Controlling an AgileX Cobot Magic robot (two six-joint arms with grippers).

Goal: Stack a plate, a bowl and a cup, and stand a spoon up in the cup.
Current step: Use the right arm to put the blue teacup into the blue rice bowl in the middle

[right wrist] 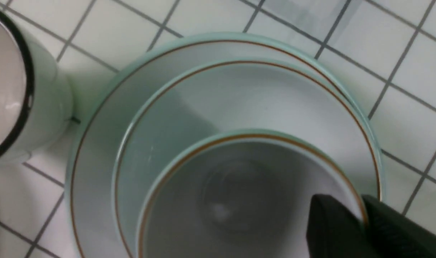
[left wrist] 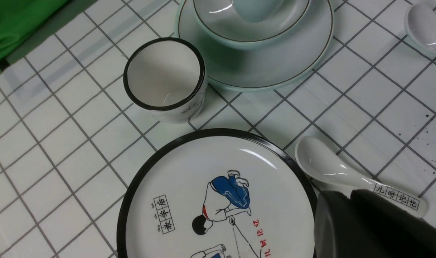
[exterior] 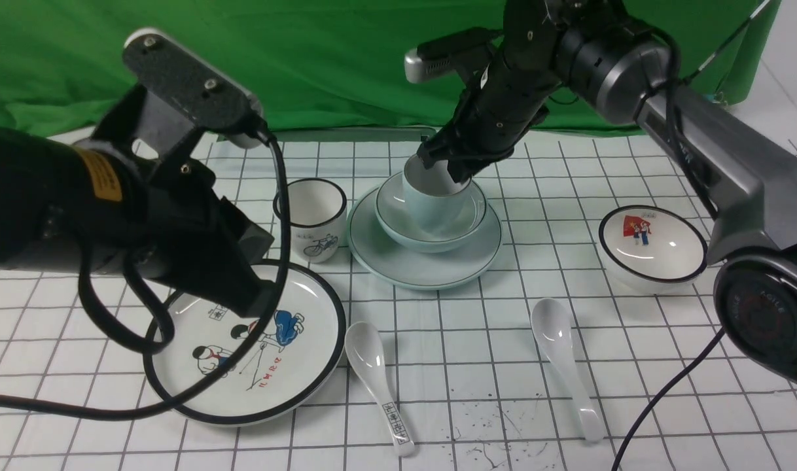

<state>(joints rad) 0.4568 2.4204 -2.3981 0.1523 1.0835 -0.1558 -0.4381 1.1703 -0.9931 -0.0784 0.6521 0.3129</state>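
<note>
Now the right hand (right wrist: 363,215) is gripping the rim of the pale blue-green, handleless ceramic cup (exterior: 433,196), 1 finger inside the wall and 1 outside. Below, the pale blue-green shallow bowl with its thin dark rim line (exterior: 398,226) is already sitting on the matching round plate (exterior: 431,273), so 2 pieces are stacked. The cup is leaning a little over the middle of the bowl; whether its base is touching down or hanging just above, I can't tell.

By my reckoning, 2 jobs are remaining: settling the cup and letting go, then standing the spoon in it. That plain glossy white ceramic soup spoon (exterior: 564,356) is lying flat on the white tiled table (exterior: 483,366), apart from the stack, nearer the robot than the cup and the right hand. Off on the robot's left, the other hand (left wrist: 347,211) is waiting over the large white black-rimmed plate (exterior: 254,353); its fingers are looking close together, with nothing between them that I'm seeing.
</note>
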